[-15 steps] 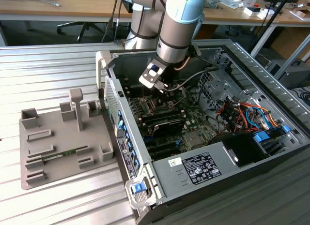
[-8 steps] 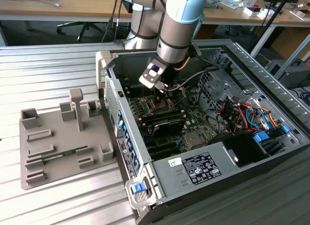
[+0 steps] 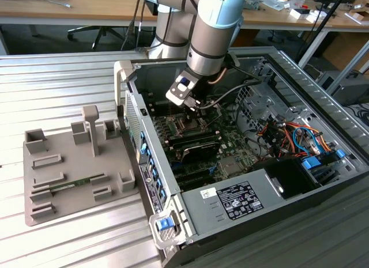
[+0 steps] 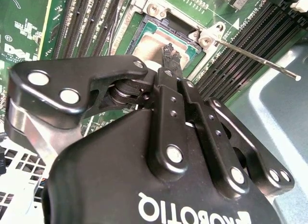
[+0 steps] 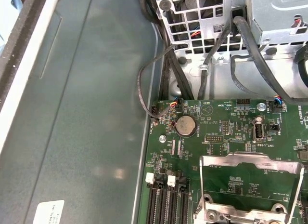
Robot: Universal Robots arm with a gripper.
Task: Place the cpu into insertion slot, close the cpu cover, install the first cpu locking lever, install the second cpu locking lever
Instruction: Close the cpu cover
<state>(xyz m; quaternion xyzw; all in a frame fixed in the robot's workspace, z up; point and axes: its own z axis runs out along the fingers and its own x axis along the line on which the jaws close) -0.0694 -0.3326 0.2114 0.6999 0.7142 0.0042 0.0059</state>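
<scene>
My gripper [image 4: 171,55] has its fingertips drawn together, with nothing I can make out between them, poised right over one edge of the cpu [image 4: 155,38]. The cpu lies flat inside the insertion slot [image 4: 133,33], metal top facing up. Just beside the slot a thin locking lever [image 4: 255,60] sticks out free. In the first wrist view the cpu cover [image 5: 240,160] stands open, and the green motherboard [image 5: 221,123] shows through its cut-out. In the exterior view all this sits inside the open computer case [image 3: 144,147], which also holds a power supply [image 3: 236,200] and bundled cables [image 3: 288,135]. On the exterior view's left, a grey fixture tray [image 3: 40,204] holds a memory module [image 3: 75,184] in one groove.
</scene>
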